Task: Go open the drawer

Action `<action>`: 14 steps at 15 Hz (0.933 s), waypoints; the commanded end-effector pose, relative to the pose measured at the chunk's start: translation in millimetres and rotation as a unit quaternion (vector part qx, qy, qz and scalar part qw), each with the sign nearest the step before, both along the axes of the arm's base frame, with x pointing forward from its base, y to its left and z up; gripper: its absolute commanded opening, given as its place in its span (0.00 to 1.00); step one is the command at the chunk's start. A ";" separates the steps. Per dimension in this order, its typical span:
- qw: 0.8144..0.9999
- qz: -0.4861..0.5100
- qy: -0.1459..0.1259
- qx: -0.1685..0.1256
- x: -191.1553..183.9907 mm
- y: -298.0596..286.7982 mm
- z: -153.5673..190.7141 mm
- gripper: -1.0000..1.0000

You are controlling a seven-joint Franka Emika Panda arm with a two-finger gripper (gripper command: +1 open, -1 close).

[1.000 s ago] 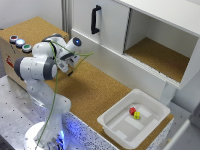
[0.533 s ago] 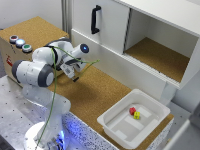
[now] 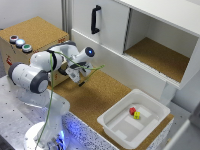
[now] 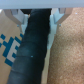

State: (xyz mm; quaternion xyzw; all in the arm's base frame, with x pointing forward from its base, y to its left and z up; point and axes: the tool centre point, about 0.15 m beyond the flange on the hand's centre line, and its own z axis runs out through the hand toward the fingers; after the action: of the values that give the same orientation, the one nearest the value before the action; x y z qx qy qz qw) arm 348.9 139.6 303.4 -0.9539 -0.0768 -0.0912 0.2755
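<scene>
One second has swung the gripper (image 3: 80,81) toward two o'clock, nearer the shut drawer (image 3: 120,67), claw closed on something dark, approach under way.

No legible text anywhere (only blurred marks on the cardboard box (image 3: 15,55)).

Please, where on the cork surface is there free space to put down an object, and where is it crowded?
Free: the cork strip between the drawer and the white tub, and the open cabinet shelf. Crowded: near the button box, where the arm and its claw hang. The tub holds two small items.
</scene>
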 end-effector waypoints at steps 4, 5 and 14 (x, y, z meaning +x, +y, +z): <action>0.983 0.105 -0.023 -0.151 11.7 19.1 90.1 1.00; 0.980 0.103 -0.029 -0.170 11.8 20.1 103.0 1.00; 0.934 0.191 -0.144 -0.266 4.0 91.4 211.6 1.00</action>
State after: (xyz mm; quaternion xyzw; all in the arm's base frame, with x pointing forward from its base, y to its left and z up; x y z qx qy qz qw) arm 362.8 181.9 471.0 -0.9480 -0.2609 -0.1512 0.1020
